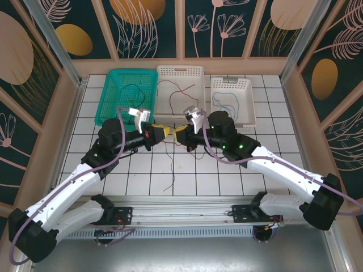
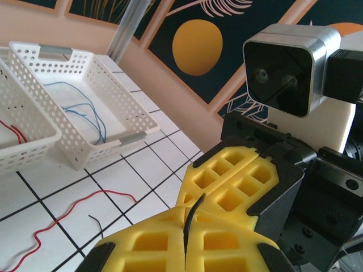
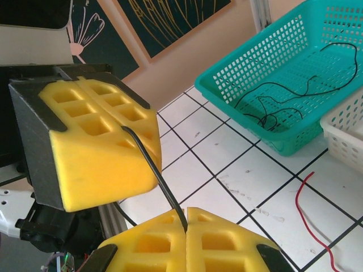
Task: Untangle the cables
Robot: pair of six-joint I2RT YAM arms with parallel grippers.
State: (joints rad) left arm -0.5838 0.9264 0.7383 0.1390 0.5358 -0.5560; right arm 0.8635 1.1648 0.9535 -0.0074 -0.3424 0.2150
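Observation:
My left gripper (image 1: 164, 134) and right gripper (image 1: 177, 135) meet tip to tip over the table's middle. Both are shut on one short black cable (image 3: 152, 168). In the right wrist view it runs from the left gripper's yellow fingers (image 3: 96, 147) down into my right gripper (image 3: 186, 220). In the left wrist view the black cable (image 2: 193, 208) sticks up from my left gripper (image 2: 186, 222), just in front of the right gripper's fingers (image 2: 244, 181). A red cable (image 1: 172, 170) lies loose on the tiles below the grippers, and an end of the held black cable (image 2: 97, 222) hangs over the tiles.
Three baskets stand in a row at the back. The teal basket (image 1: 111, 96) holds black cables (image 3: 283, 99), the middle white basket (image 1: 180, 71) holds a red cable (image 1: 180, 90), and the right white basket (image 1: 247, 102) holds blue cables (image 2: 85, 110). Walls enclose the table.

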